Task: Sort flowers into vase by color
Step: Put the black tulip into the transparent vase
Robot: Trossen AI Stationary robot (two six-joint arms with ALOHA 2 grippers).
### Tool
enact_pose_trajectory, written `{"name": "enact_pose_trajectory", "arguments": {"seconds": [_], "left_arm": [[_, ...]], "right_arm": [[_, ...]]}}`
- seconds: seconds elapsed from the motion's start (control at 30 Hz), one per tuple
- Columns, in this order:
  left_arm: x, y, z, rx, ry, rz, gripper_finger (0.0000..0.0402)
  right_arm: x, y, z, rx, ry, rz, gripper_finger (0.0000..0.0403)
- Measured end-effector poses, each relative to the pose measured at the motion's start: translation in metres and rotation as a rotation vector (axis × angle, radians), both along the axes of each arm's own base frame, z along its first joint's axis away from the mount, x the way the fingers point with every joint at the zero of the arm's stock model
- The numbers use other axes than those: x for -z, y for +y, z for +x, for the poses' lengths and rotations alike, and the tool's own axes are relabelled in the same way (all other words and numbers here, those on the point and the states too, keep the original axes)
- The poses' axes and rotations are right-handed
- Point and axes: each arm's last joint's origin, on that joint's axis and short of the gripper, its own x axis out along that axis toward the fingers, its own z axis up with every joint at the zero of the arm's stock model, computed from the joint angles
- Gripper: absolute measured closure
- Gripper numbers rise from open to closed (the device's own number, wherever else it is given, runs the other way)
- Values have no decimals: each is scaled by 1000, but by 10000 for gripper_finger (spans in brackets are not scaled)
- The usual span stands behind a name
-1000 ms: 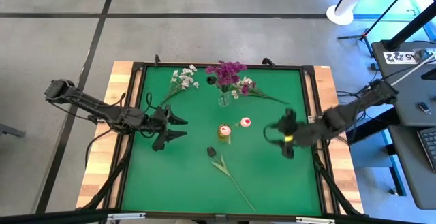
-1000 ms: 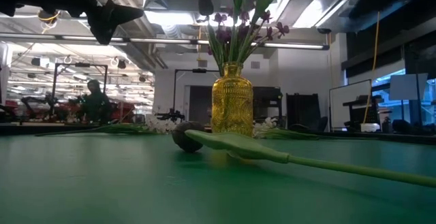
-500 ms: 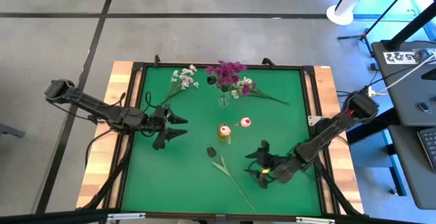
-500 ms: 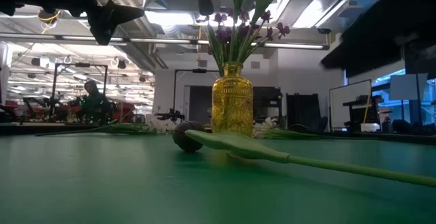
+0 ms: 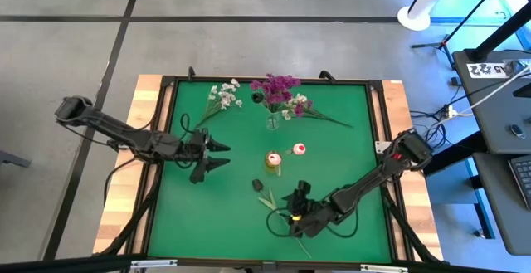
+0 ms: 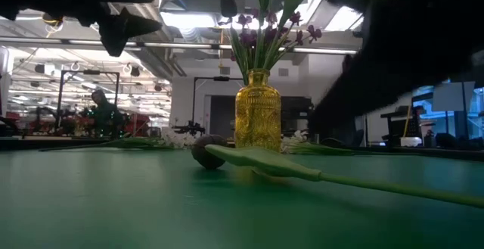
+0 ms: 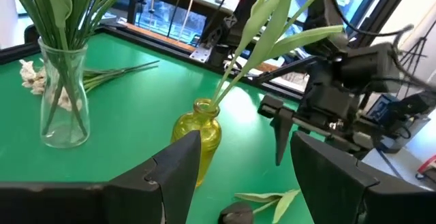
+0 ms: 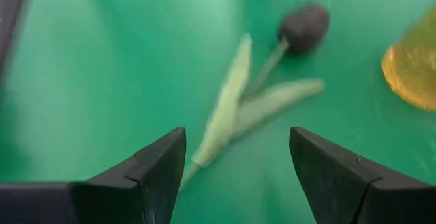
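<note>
A dark-budded flower lies flat on the green mat, its bud (image 5: 258, 185) toward the yellow vase (image 5: 273, 162) and its leaves (image 8: 231, 108) and stem (image 5: 300, 244) running toward the near edge. My right gripper (image 5: 286, 209) hangs open over the stem just behind the leaves, touching nothing (image 8: 235, 176). The yellow vase holds a pale pink bud (image 5: 299, 148). A clear glass vase (image 5: 272, 122) holds magenta sprigs (image 5: 275, 85). White sprigs (image 5: 224, 97) lie at the far left of the mat. My left gripper (image 5: 217, 155) waits open above the mat's left side.
Another pale sprig (image 5: 300, 105) lies beside the clear vase, its stem pointing toward the right edge. The mat's raised black frame (image 5: 377, 140) runs all round. The near left of the mat (image 5: 199, 223) is bare green.
My right gripper has swept down from the right side of the mat toward the near edge and the left, arriving low over the dark-budded flower's stem, still open. The flowers and vases have kept their places.
</note>
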Motion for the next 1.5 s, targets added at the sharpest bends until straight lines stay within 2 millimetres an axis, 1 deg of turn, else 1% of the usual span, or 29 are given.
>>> {"name": "enact_pose_trajectory", "arguments": {"seconds": [0.17, 0.33, 0.53, 0.7, 0.8, 1.0, 1.17, 1.5], "left_arm": [[8, -2, 6, -14, 38, 5, 179], [11, -3, 13, -27, 25, -45, 179], [18, -5, 19, -28, 40, -40, 179], [21, -6, 21, -30, 55, -31, 179], [21, -6, 21, -34, 52, -29, 179], [21, -4, 22, -40, 54, -8, 179], [21, -2, 22, -50, 54, -9, 179], [21, -2, 22, -49, 56, -8, 179]], "right_arm": [[14, 2, 3, 60, 9, 47, 143], [24, 3, 4, 76, 16, 59, 143], [29, 8, 10, 76, -38, 105, 143], [40, 6, 9, 85, -4, 73, 143], [46, 4, 9, 126, 26, 76, 143], [48, 2, 6, 130, 65, 66, 147], [46, 2, 6, 97, 107, 26, 182], [47, 2, 5, 60, 174, 49, 266]]}}
